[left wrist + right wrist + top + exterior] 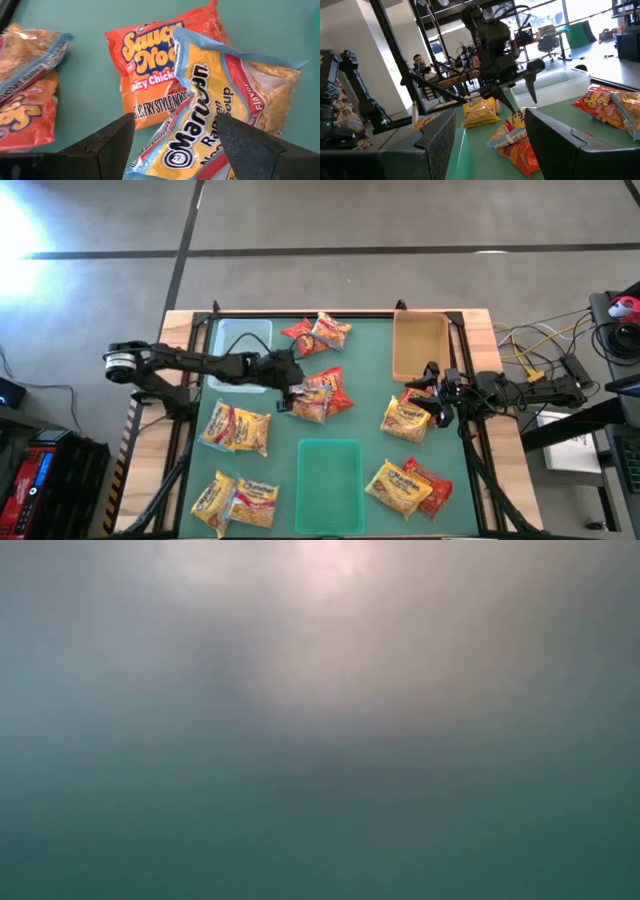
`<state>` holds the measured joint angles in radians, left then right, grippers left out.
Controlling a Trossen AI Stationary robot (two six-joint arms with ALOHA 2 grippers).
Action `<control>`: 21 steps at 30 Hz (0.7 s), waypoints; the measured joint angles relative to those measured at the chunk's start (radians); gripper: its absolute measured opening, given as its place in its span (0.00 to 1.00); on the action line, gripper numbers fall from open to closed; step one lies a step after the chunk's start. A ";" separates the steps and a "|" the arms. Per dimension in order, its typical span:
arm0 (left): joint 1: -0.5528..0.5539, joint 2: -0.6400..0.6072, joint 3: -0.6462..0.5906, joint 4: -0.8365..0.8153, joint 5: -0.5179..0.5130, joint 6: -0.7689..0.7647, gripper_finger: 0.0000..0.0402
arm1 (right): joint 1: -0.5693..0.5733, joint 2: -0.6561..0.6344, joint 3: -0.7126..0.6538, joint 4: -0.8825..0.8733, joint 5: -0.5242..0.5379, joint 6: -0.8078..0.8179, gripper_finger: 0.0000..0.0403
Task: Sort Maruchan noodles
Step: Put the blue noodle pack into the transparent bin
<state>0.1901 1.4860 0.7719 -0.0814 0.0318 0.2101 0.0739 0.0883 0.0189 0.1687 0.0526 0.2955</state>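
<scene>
My left gripper (pixel 296 393) at frame centre, fingers spread wide over a yellow Maruchan packet (pixel 210 115) atop an orange one (pixel 150 65), my right gripper (pixel 437 394) open, waiting centre-right.

light: bright daylight; glare: floor top-left; low view: fully blurred

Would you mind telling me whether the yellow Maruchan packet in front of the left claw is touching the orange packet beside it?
Touching. The left wrist view shows the yellow Maruchan packet lying partly on top of the orange packet, covering its edge with no gap between them.
</scene>
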 joint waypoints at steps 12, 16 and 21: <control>0.083 0.081 -0.001 0.030 0.207 0.093 0.66 | 0.000 0.000 0.000 0.000 0.000 0.000 0.56; 0.083 0.119 -0.001 0.055 0.234 0.068 0.66 | 0.000 0.000 0.000 0.000 0.000 0.000 0.56; 0.075 0.159 -0.001 0.061 0.278 0.002 0.66 | 0.000 0.000 0.000 0.000 0.000 0.000 0.56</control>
<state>0.2653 1.6448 0.7712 -0.0208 0.3102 0.2120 0.0738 0.0886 0.0190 0.1687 0.0528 0.2955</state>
